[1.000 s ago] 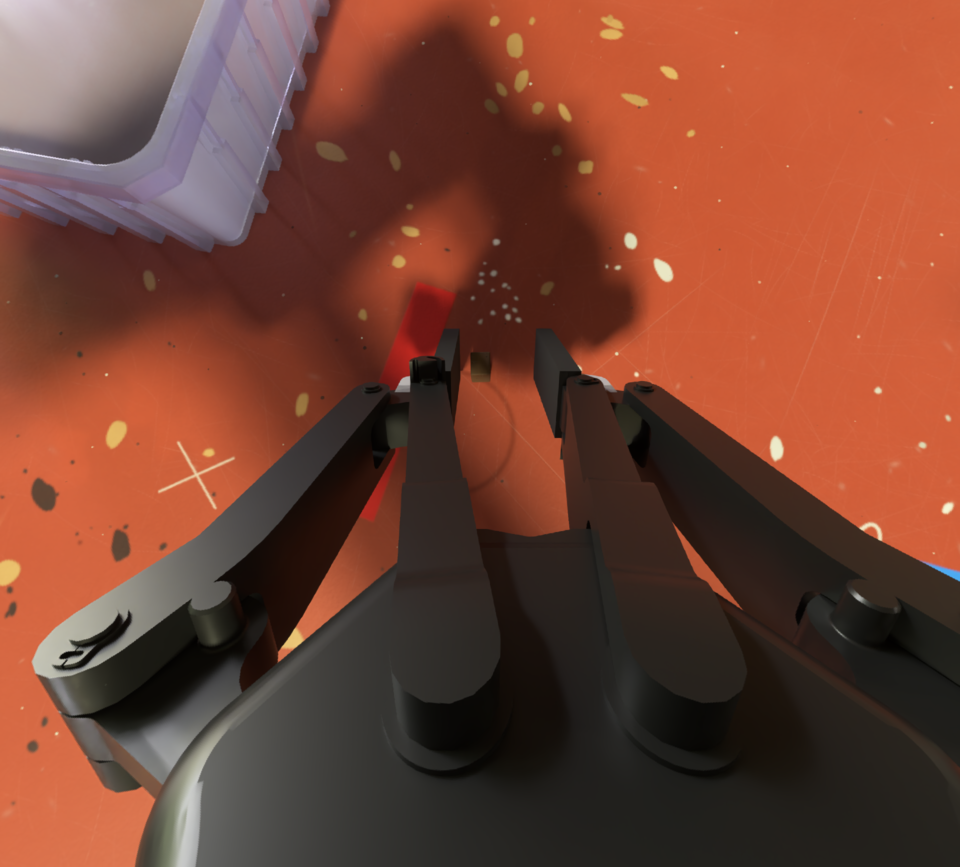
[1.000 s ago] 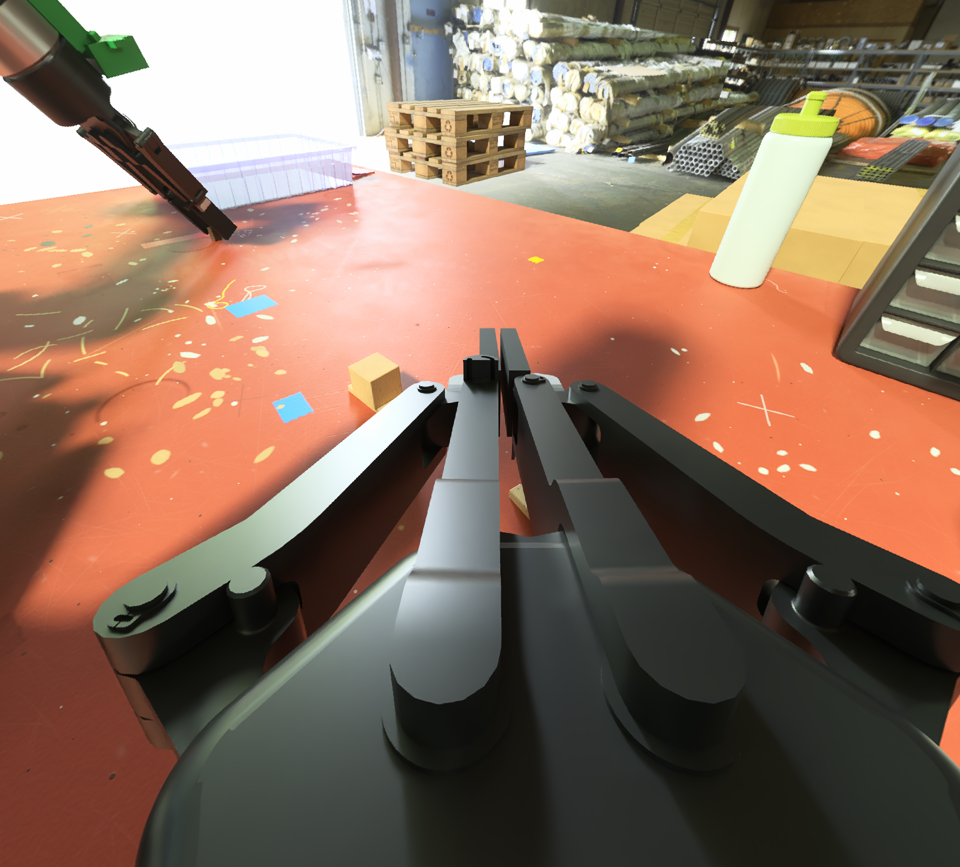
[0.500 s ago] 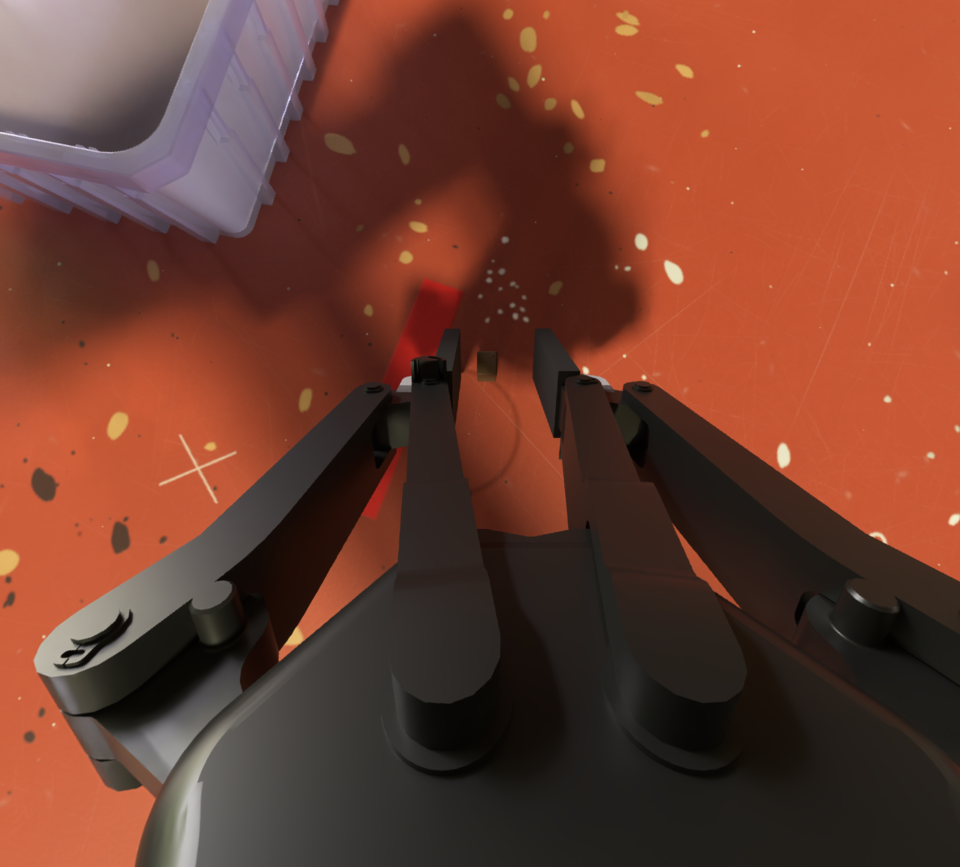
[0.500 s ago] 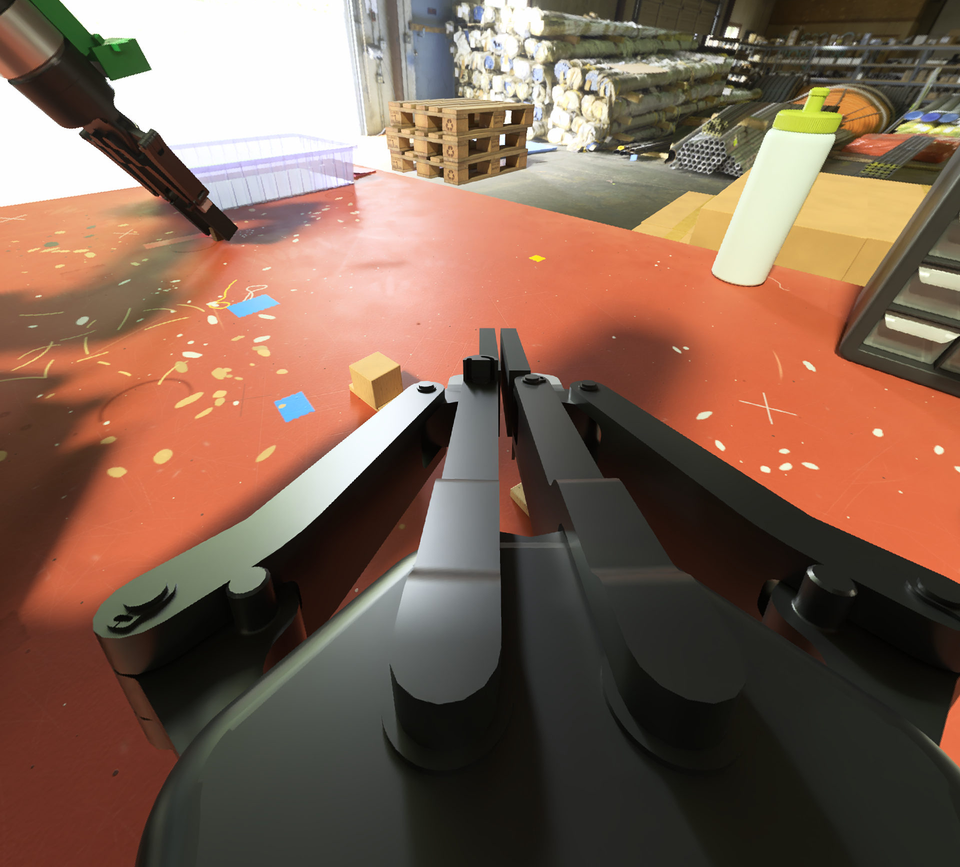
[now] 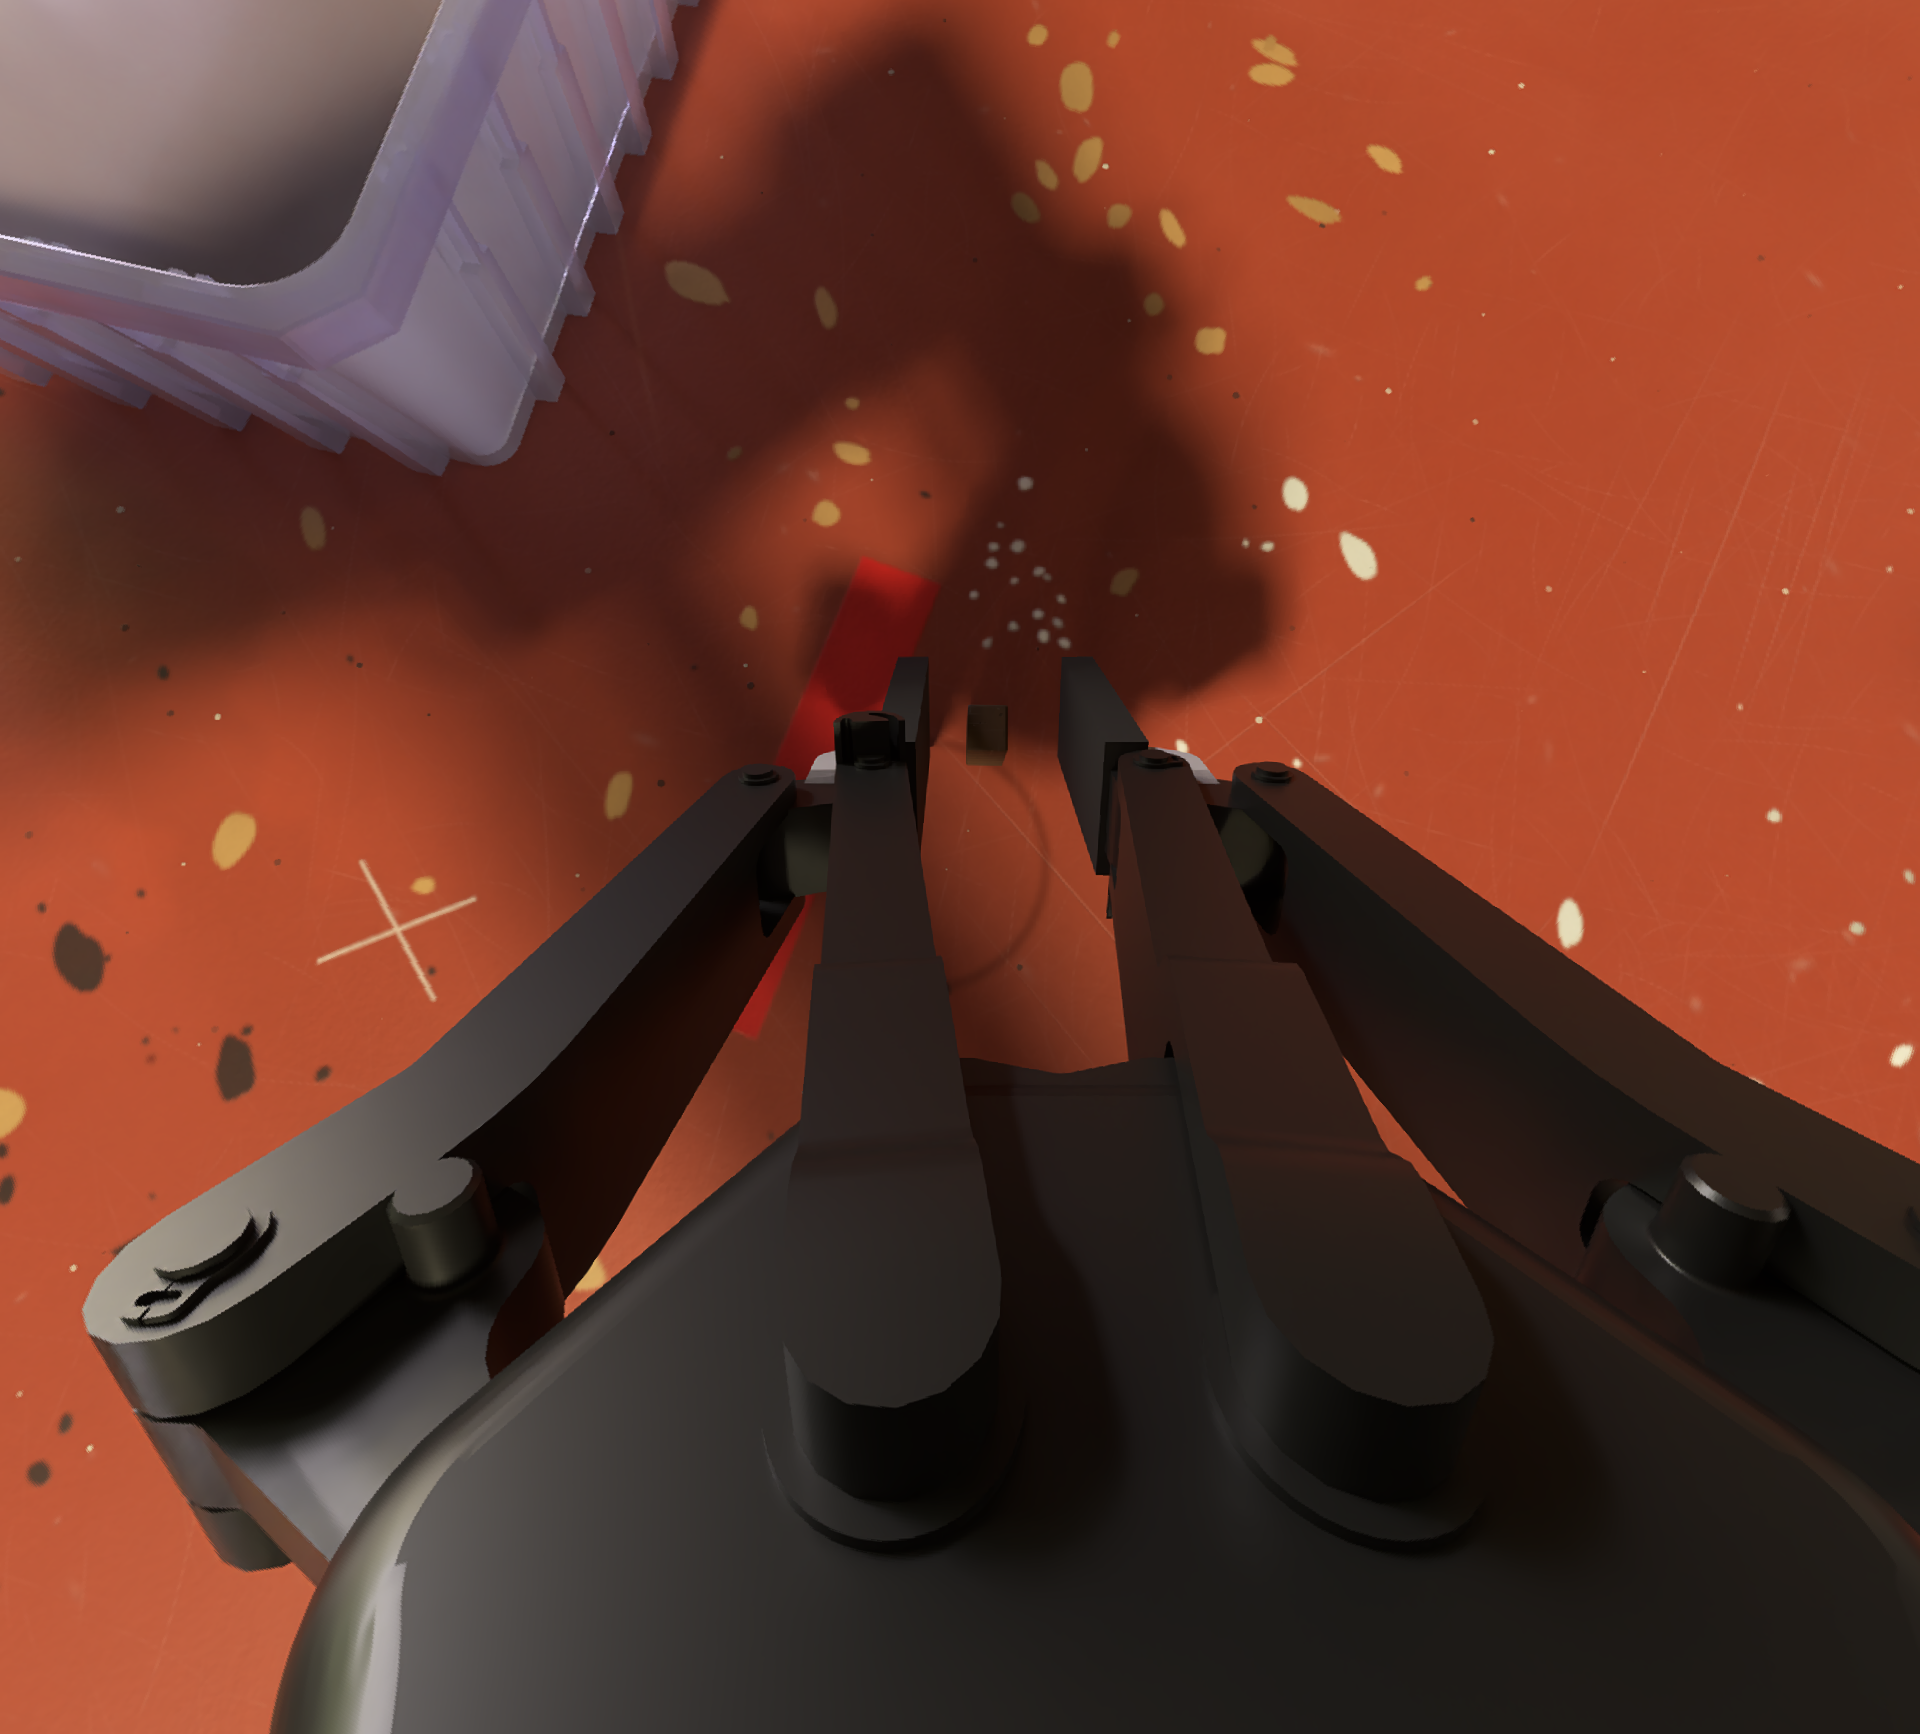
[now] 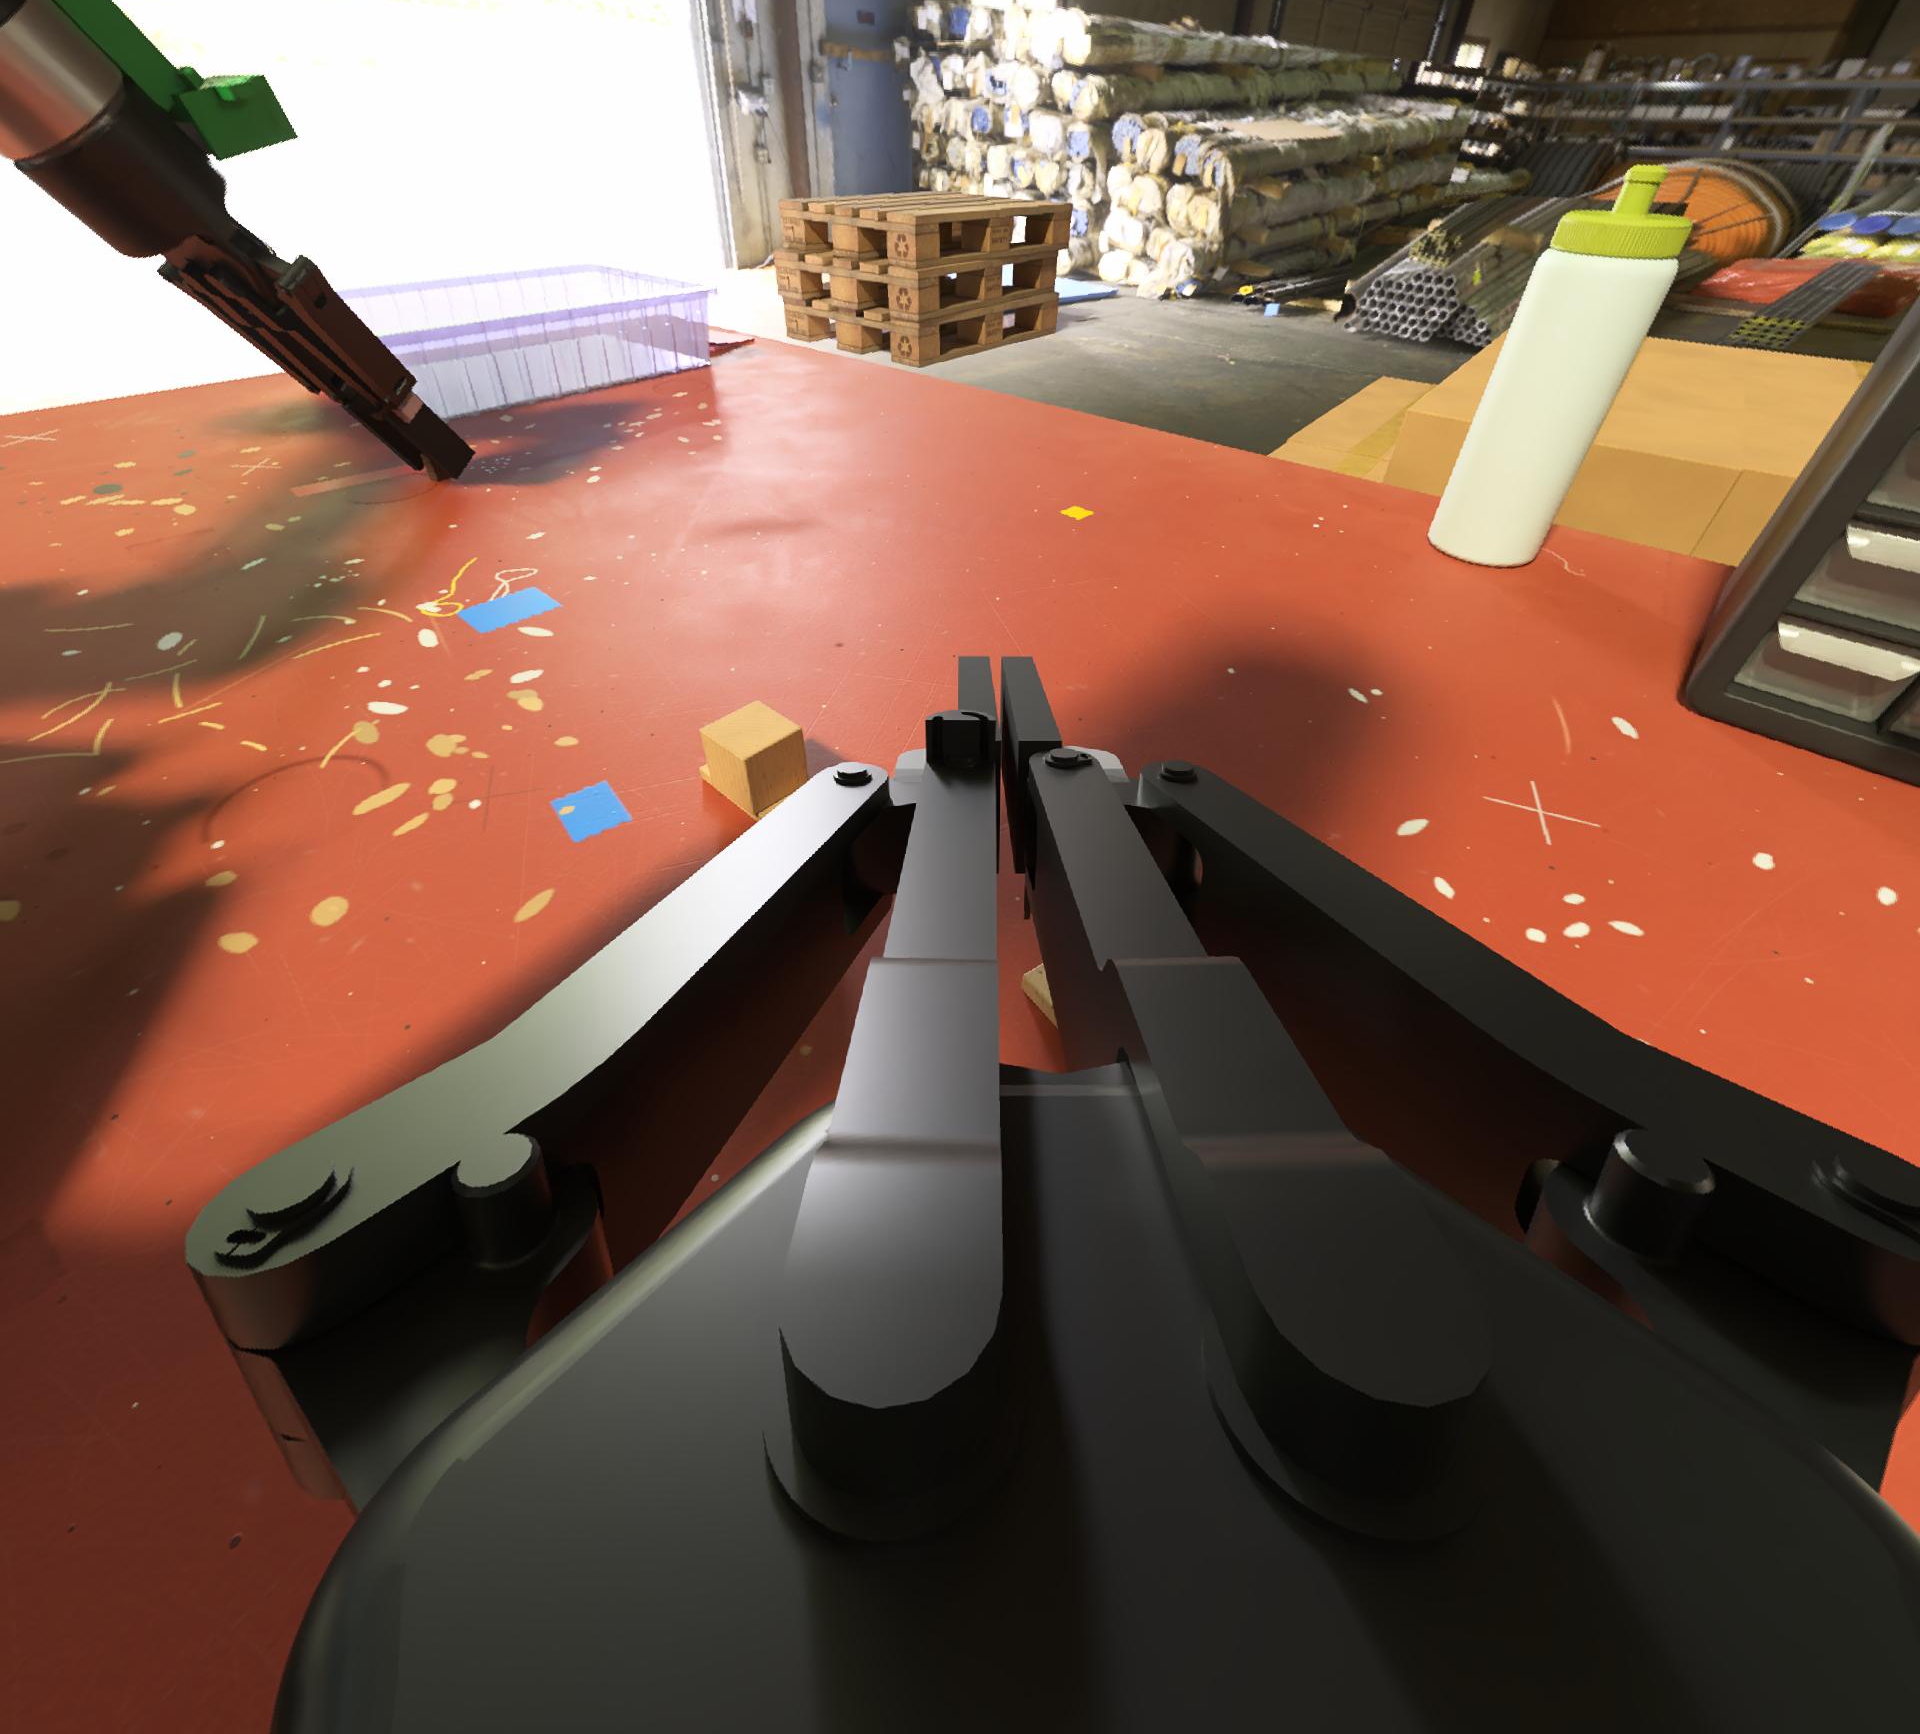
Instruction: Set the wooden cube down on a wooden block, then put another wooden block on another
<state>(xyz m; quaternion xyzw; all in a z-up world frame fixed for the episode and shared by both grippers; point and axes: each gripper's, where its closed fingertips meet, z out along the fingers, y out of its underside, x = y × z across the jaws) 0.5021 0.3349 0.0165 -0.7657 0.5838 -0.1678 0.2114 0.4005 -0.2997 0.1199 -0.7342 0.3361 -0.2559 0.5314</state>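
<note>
Left tool (image 5: pixel 987 697) hangs just above the red counter (image 5: pixel 1558 437) with its fingers spread a little, and between the tips, at the middle of the left wrist frame, sits a very small brownish cube (image 5: pixel 985 735) in shadow; whether the fingers touch it cannot be told, but a gap shows on each side. A red strip (image 5: pixel 868 645) lies flat just left of the tips, and a clear plastic tray (image 5: pixel 499 250) fills the upper left.

Right tool (image 6: pixel 1000 697) is pressed together on nothing, pointing across the counter in the right wrist frame. A wooden cube (image 6: pixel 753 754) stands left of centre, just beside that tool's left linkage and on the counter alone. A corner of another wooden block (image 6: pixel 1039 993) peeks out low between the fingers. The white bottle (image 6: pixel 1548 375) and grey drawer unit (image 6: pixel 1829 645) stand at the right, well apart from the blocks.

Judging from this, no stacking is done: every wooden piece in view rests singly on the counter. Both placements are left, starting with a grasp.
</note>
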